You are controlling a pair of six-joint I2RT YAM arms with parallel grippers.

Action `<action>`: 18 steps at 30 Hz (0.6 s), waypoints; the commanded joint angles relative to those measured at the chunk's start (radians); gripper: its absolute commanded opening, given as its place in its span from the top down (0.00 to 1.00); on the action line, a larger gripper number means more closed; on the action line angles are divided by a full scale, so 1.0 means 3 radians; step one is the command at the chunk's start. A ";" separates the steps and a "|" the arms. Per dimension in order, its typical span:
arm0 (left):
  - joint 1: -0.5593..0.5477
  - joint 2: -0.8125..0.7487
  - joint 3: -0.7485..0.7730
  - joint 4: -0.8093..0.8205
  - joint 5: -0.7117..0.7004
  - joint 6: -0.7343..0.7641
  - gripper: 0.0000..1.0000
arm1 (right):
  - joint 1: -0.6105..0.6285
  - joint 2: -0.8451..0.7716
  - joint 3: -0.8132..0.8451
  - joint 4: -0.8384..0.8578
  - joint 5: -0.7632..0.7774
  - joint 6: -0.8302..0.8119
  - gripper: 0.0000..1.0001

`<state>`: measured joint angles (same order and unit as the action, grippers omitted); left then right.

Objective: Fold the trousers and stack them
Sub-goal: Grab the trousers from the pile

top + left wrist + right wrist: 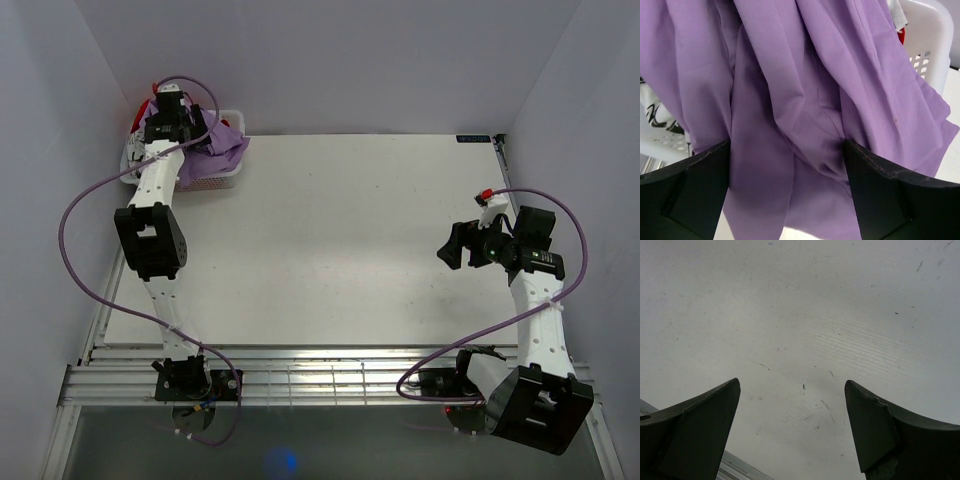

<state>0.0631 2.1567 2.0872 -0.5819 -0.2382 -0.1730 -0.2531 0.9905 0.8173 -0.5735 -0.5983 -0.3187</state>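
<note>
The lilac-purple trousers [228,141] lie bunched in a white basket [215,183] at the table's far left corner and hang over its rim. My left gripper [197,140] is down on them. In the left wrist view the trousers [805,90] fill the frame in folds. The left gripper [787,150] is open, with cloth lying loose between its wide-set fingers [700,180]. My right gripper [456,245] hovers open over the bare table [340,240] on the right. In its own view the right gripper [792,387] holds nothing.
The basket's wall [932,30] shows at the upper right of the left wrist view, with a red item [900,36] inside and black-and-white patterned cloth [652,112] at the left. Grey walls close in the table; a metal rail [330,375] runs along its near edge.
</note>
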 commanded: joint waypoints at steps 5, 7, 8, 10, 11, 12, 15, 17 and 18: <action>-0.0011 0.0062 0.0124 0.0579 0.0308 -0.0072 0.02 | 0.0020 0.0053 0.0098 0.0117 -0.0010 0.0035 0.10; -0.0011 0.0052 0.0104 0.0656 0.0374 -0.0093 0.02 | 0.0015 0.0063 0.0093 0.0122 -0.0010 0.0035 0.10; -0.0011 0.0046 0.0099 0.0702 0.0415 -0.0103 0.02 | 0.0015 0.0068 0.0098 0.0122 -0.0010 0.0040 0.10; -0.0011 0.0011 0.0063 0.0758 0.0548 -0.0139 0.02 | 0.0020 0.0078 0.0098 0.0122 -0.0010 0.0040 0.10; -0.0011 -0.0015 0.0028 0.0850 0.0599 -0.0154 0.02 | 0.0020 0.0083 0.0098 0.0117 -0.0010 0.0045 0.10; -0.0011 -0.0040 -0.0028 0.0916 0.0691 -0.0160 0.02 | 0.0015 0.0083 0.0098 0.0117 -0.0015 0.0040 0.10; -0.0011 -0.0122 -0.0238 0.1172 0.0768 -0.0155 0.02 | 0.0015 0.0088 0.0088 0.0117 -0.0030 0.0045 0.10; -0.0011 -0.0077 -0.0249 0.1229 0.0789 -0.0154 0.02 | 0.0015 0.0088 0.0078 0.0117 -0.0035 0.0045 0.10; -0.0011 -0.0046 -0.0229 0.1229 0.0789 -0.0170 0.02 | 0.0015 0.0088 0.0068 0.0127 -0.0035 0.0040 0.10</action>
<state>0.0639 2.1757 2.0201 -0.3210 -0.0750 -0.2035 -0.2531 1.0164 0.8173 -0.5671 -0.5983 -0.3138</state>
